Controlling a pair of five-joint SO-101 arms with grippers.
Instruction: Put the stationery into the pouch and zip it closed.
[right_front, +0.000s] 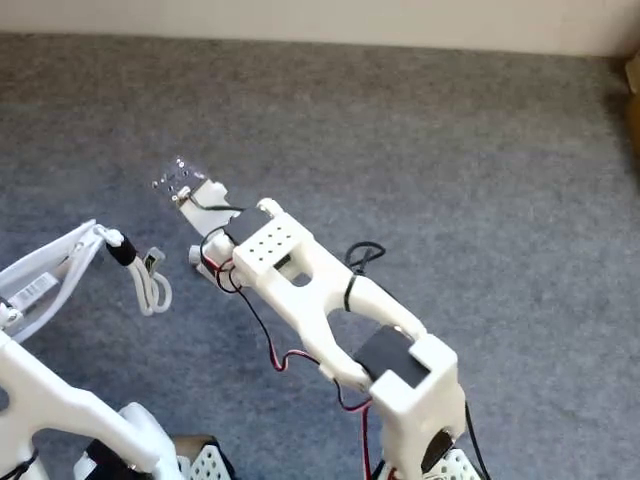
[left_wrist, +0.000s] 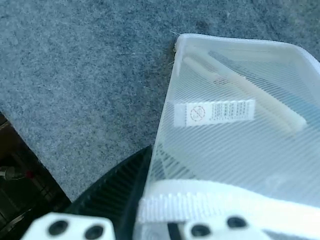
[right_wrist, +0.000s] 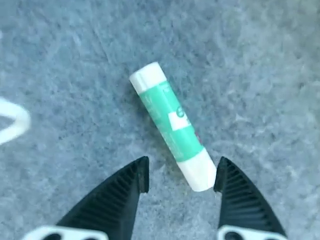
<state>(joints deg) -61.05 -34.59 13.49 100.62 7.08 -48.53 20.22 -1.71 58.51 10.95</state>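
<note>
High view showed the grey felted worktop (right_front: 480, 150) running back to a straight far edge under a pale wall (right_front: 400, 20). Beyond and beside the arms lay a broad open stretch with room to move. The right arm (right_front: 330, 300) reached out from the near edge toward the middle of the worktop. The left arm (right_front: 50, 270) sat low at the side, close to the near edge. A thin white loop (right_front: 155, 290) hung between the two.

From the right wrist view, the right pincer (right_wrist: 182, 167) was released, its two black tips spread wide just above the worktop. The glue stick (right_wrist: 170, 125), green-banded with white ends, lay flat on the grey surface and slanted across the gap. One white end sat between the tips, just beside one of them and apart from the other. The rest of the stick pointed away from the pincer into open felt. The white loop (right_wrist: 10, 122) showed well off to one side.

From the left wrist view, the translucent striped pouch (left_wrist: 240, 150) lay right up against the left pincer (left_wrist: 165, 180). That pincer was clenched. The zip edge (left_wrist: 235, 42) of the pouch was on the side next to the pincer, and a corner of the far edge rested on bare felt. A pale stick (left_wrist: 240, 95) and a small label (left_wrist: 215, 112) showed through the pouch wall.
</note>
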